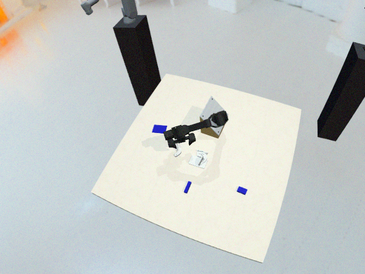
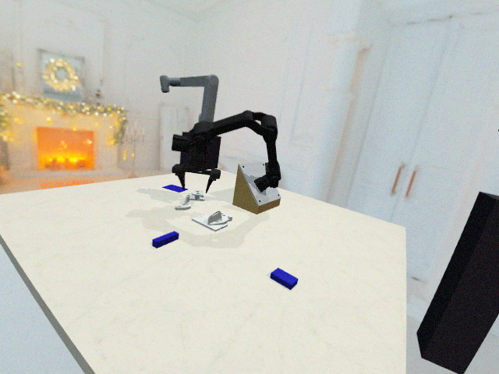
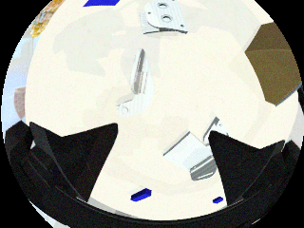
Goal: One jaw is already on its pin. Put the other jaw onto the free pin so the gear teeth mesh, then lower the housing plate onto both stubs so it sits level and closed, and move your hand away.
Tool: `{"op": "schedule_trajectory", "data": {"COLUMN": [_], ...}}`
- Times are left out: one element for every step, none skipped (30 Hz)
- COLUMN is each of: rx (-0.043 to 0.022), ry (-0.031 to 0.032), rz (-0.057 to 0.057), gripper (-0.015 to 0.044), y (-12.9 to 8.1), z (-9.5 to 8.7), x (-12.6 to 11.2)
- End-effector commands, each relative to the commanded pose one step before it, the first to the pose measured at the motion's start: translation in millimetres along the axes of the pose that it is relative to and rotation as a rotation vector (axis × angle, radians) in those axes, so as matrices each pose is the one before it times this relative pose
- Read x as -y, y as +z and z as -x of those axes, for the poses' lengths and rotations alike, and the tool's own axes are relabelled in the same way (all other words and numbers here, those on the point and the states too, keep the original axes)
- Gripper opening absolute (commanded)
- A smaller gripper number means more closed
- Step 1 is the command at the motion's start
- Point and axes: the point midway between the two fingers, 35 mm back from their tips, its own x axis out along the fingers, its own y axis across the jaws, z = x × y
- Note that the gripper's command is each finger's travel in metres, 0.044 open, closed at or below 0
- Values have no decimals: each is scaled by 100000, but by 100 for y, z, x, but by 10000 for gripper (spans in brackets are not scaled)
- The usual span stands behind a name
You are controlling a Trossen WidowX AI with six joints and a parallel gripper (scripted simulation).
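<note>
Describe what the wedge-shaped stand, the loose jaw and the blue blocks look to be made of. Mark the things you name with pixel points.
Wedge-shaped stand point(image 1: 211, 134) point(image 2: 242, 195) point(image 3: 274, 64): perhaps painted wood, from its flat matte brown sides; its pale grey sloping face could be sheet metal.
Loose jaw point(image 1: 177, 152) point(image 2: 184, 206) point(image 3: 146, 97): probably white plastic; faint ridges hint at printing.
Blue blocks point(image 1: 187, 187) point(image 2: 165, 239) point(image 3: 142, 195): evenly coloured, matte; plastic or painted wood.

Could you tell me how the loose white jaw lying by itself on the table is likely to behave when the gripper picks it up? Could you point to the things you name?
The loose jaw point(image 1: 177, 150) point(image 2: 184, 206) point(image 3: 145, 97) looks stiff, with crisp edges. Its upright fin probably offers a grip, though the curved body might swivel if pinched off-center.
</note>
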Motion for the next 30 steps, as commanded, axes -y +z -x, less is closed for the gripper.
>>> {"op": "schedule_trajectory", "data": {"rx": [-2, 0, 0, 0, 0, 0, 0, 0, 0, 0, 0, 0, 0, 0, 0, 0, 0, 0, 0, 0, 0, 0, 0, 0, 0, 0, 0, 0, 0, 0], "ry": [4, 0, 0, 0, 0, 0, 0, 0, 0, 0, 0, 0, 0, 0, 0, 0, 0, 0, 0, 0, 0, 0, 0, 0, 0, 0, 0, 0, 0, 0], "rz": [1, 0, 0, 0, 0, 0, 0, 0, 0, 0, 0, 0, 0, 0, 0, 0, 0, 0, 0, 0, 0, 0, 0, 0, 0, 0, 0, 0, 0, 0], "gripper": [440, 440, 440, 414, 387, 361, 335, 309, 282, 256, 230, 204, 177, 151, 125, 99, 72, 46, 20, 0, 0, 0, 0, 0, 0, 0, 0, 0, 0, 0], "y": [0, 0, 0, 0, 0, 0, 0, 0, 0, 0, 0, 0, 0, 0, 0, 0, 0, 0, 0, 0, 0, 0, 0, 0, 0, 0, 0, 0, 0, 0], "z": [2, 0, 0, 0, 0, 0, 0, 0, 0, 0, 0, 0, 0, 0, 0, 0, 0, 0, 0, 0, 0, 0, 0, 0, 0, 0, 0, 0, 0, 0], "x": [-1, 0, 0, 0, 0, 0, 0, 0, 0, 0, 0, 0, 0, 0, 0, 0, 0, 0, 0, 0, 0, 0, 0, 0, 0, 0, 0, 0, 0, 0]}}
